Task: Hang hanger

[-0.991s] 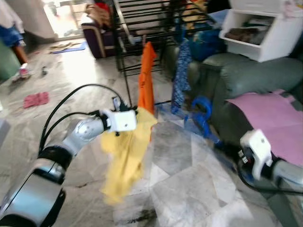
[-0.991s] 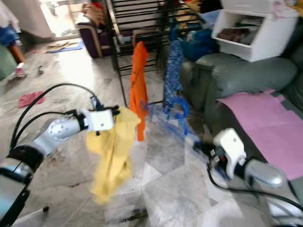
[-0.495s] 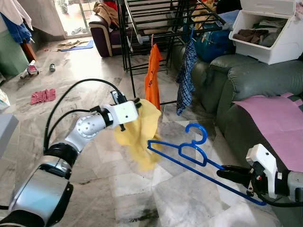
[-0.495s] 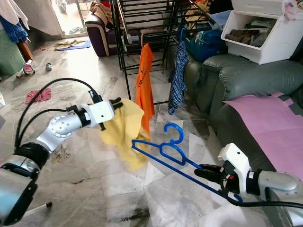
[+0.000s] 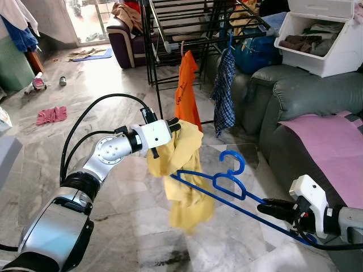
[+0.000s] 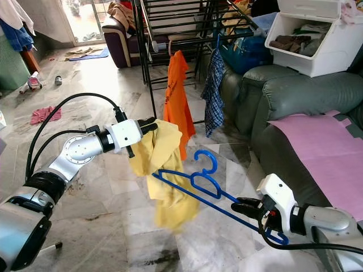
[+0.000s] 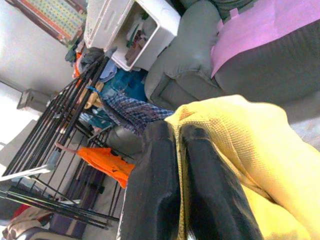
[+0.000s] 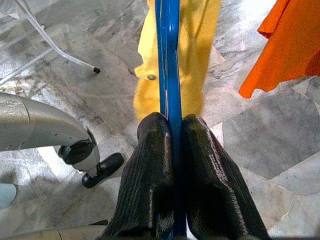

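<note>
My left gripper (image 5: 177,125) is shut on the top of a yellow garment (image 5: 184,175), which hangs down above the marble floor. The right gripper (image 5: 266,208) is shut on the upper sloping arm of a blue plastic hanger (image 5: 227,182). Its far end reaches into the yellow garment and its hook (image 5: 233,161) points up. In the right wrist view the blue hanger (image 8: 167,60) runs straight out between the black fingers (image 8: 150,170) toward the yellow garment (image 8: 180,55). The left wrist view has the fingers (image 7: 160,180) pinching yellow cloth (image 7: 250,155).
A black drying rack (image 5: 176,34) stands ahead with an orange shirt (image 5: 186,85) and a blue checked shirt (image 5: 224,93) hanging from it. On the right are a grey-green sofa (image 5: 295,96) with a pink cloth (image 5: 329,141) and a white bin (image 5: 323,37). Clothes lie on the floor far left.
The yellow garment has swung down and now hangs longer over the hanger's end. My left gripper has moved slightly right toward the hanger. The right gripper has hardly moved.
</note>
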You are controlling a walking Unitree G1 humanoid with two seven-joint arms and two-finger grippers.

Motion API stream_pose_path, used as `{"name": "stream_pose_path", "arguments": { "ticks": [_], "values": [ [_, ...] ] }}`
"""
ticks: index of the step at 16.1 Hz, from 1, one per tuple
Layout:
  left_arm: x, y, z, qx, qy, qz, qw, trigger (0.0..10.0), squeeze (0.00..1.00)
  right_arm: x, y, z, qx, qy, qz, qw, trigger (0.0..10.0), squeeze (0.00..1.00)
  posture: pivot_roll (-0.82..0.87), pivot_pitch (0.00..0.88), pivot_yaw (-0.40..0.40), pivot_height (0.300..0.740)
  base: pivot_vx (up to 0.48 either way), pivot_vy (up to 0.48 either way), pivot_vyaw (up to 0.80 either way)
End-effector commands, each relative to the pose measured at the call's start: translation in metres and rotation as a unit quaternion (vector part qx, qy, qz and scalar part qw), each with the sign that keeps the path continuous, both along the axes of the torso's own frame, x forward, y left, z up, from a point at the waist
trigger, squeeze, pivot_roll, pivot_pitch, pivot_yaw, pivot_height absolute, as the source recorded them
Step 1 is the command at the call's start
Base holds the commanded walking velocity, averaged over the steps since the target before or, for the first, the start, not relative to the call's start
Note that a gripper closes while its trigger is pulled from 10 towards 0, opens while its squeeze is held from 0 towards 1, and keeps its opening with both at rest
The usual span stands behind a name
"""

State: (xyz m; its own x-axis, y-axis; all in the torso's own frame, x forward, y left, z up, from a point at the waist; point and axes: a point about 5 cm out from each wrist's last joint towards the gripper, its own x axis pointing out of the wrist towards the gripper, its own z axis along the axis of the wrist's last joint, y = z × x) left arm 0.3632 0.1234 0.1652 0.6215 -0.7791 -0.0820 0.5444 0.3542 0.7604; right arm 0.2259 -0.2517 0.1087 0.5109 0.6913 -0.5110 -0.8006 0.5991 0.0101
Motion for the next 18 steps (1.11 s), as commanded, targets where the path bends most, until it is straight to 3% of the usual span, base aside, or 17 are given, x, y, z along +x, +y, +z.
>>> {"name": "stream_pose_path", "arguments": {
  "ticks": [1,6,13,18],
  "values": [
    [0.001,0.008,0.008,-0.007,-0.013,0.006,1.0,10.0,0.0,0.002,-0.003,0.007,-0.006,-0.011,0.005,1.0,10.0,0.0,-0.05,0.0,0.055,0.74,0.0,0.0,0.0],
    [0.003,0.017,0.002,0.021,-0.009,0.031,0.999,10.0,0.0,-0.001,-0.005,0.007,-0.014,0.008,0.022,1.0,10.0,0.0,-0.05,0.0,0.053,0.74,0.0,0.0,0.0],
    [-0.003,0.016,-0.005,0.03,0.011,0.004,0.999,10.0,0.0,0.011,-0.015,0.004,-0.067,-0.037,-0.012,0.997,10.0,0.0,-0.04,0.0,0.061,0.74,0.0,0.0,0.0],
    [-0.007,0.01,-0.007,0.026,0.018,-0.023,0.999,10.0,0.0,0.017,-0.015,0.001,-0.073,-0.056,-0.02,0.996,10.0,0.0,-0.04,0.0,0.062,0.74,0.0,0.0,0.0]
  ]
}}
